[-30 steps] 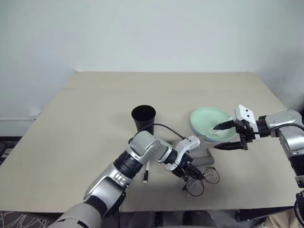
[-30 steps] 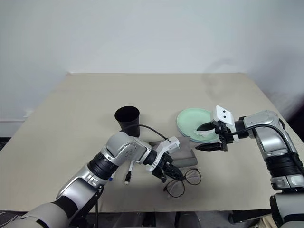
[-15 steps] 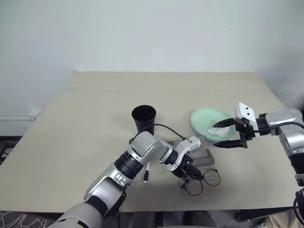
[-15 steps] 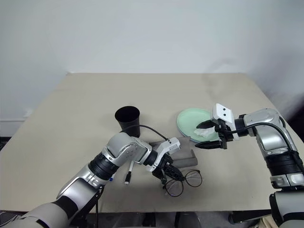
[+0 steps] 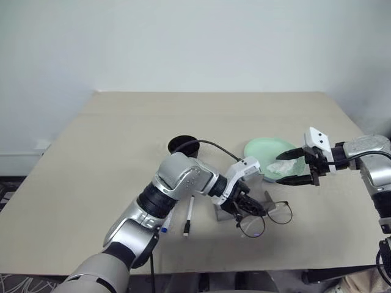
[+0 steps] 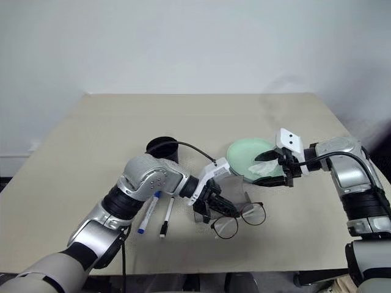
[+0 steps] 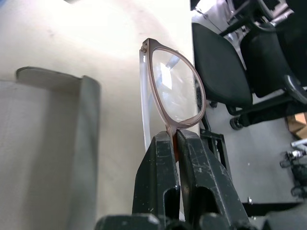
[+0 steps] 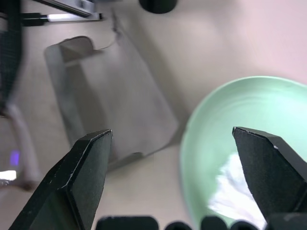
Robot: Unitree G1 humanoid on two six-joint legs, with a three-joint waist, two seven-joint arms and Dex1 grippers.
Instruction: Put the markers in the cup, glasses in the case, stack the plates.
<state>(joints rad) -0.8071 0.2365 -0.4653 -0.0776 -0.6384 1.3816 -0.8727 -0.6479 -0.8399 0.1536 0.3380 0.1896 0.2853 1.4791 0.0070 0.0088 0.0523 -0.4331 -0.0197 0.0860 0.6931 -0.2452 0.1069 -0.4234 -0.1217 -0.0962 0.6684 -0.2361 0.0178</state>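
My left pincer (image 7: 178, 139) is clamped on the bridge of the round-lens glasses with a thin reddish-brown frame (image 5: 264, 217), holding them just above the beige table (image 5: 110, 159) beside the flat grey case (image 6: 231, 189). My right pincer (image 5: 300, 165) hangs wide open over the pale mint green plate (image 6: 244, 152), which holds crumpled white tissue (image 8: 229, 191).

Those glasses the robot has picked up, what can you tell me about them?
The glasses have round clear lenses in a thin reddish-brown frame, probably metal, with thin temples folded. The left gripper is shut on the frame at the bridge, holding them tilted near the table's front edge, beside the grey case. Whether any part touches the table is unclear.
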